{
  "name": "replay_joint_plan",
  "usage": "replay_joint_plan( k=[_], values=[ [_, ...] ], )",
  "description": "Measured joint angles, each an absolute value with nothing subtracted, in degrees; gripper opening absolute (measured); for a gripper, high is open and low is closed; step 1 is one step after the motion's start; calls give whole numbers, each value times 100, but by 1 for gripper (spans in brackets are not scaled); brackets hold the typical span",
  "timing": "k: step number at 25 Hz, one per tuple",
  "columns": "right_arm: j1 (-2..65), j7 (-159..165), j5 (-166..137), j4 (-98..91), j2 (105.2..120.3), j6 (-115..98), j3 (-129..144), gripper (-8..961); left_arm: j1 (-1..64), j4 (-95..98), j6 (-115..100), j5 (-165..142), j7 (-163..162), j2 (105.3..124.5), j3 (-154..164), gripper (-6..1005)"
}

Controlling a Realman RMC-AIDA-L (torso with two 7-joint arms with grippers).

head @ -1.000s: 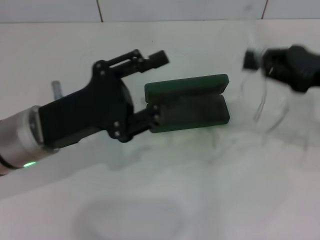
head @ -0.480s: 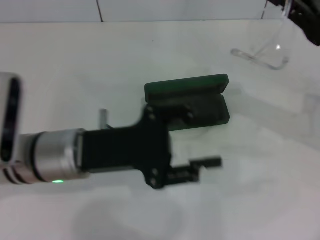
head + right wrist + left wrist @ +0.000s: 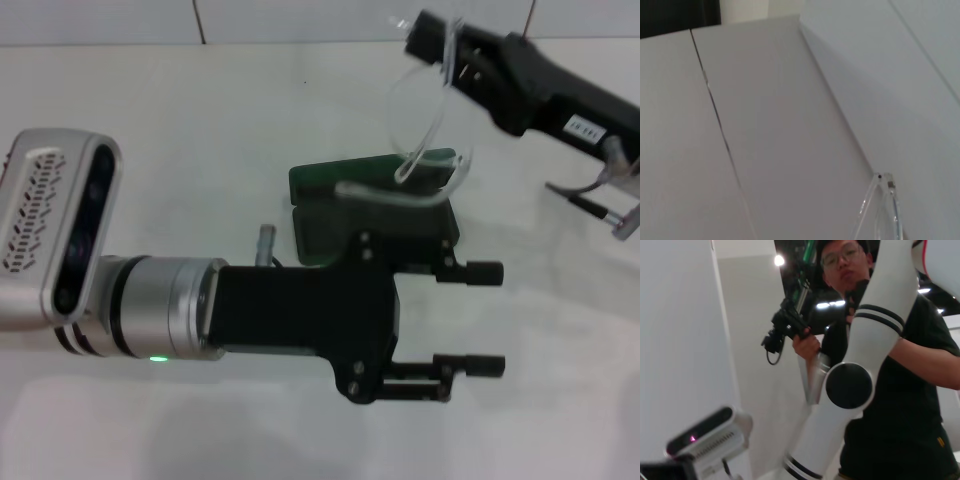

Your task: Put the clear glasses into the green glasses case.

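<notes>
The green glasses case [image 3: 325, 205] lies open in the middle of the white table, lid raised at the back. The clear glasses [image 3: 425, 115] hang in the air just above the case's right end, one thin arm [image 3: 390, 192] stretched over the opening. My right gripper [image 3: 445, 42], reaching in from the upper right, is shut on the top of the glasses. A corner of the clear glasses [image 3: 884, 207] shows in the right wrist view. My left gripper [image 3: 480, 320] sits in front of the case, its fingers [image 3: 470, 366] spread open with nothing between them.
A tiled wall [image 3: 350, 20] closes off the back of the table. A person [image 3: 900, 390] holding a hand-held device [image 3: 787, 327] stands beside the robot's white arm [image 3: 850, 385] in the left wrist view.
The left gripper has come off the case's left end and now sits open in front of it. The right gripper has carried the glasses in from the right to above the case.
</notes>
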State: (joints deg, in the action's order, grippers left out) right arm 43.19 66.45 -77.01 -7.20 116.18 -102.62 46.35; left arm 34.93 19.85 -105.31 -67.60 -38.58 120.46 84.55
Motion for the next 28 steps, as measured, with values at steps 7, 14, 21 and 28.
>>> replay_joint_plan(
  k=[7, 14, 21, 28],
  values=[
    [4300, 6516, -7746, -613, 11619, -10213, 5010, 122, 3448, 1979, -10521, -6496, -3859, 12017, 8406, 579],
    [4253, 6474, -7764, -664, 11618, -9886, 5470, 122, 3427, 1977, -10518, -6352, -3859, 12014, 8402, 579],
    [4062, 6472, -7764, -1104, 11618, -9717, 6100, 122, 3377, 1967, -10511, -6233, -3874, 12012, 8402, 578],
    [3879, 6523, -7763, -1531, 11605, -9773, 6782, 121, 3333, 1968, -10471, -6215, -3927, 12008, 8402, 579]
  ],
)
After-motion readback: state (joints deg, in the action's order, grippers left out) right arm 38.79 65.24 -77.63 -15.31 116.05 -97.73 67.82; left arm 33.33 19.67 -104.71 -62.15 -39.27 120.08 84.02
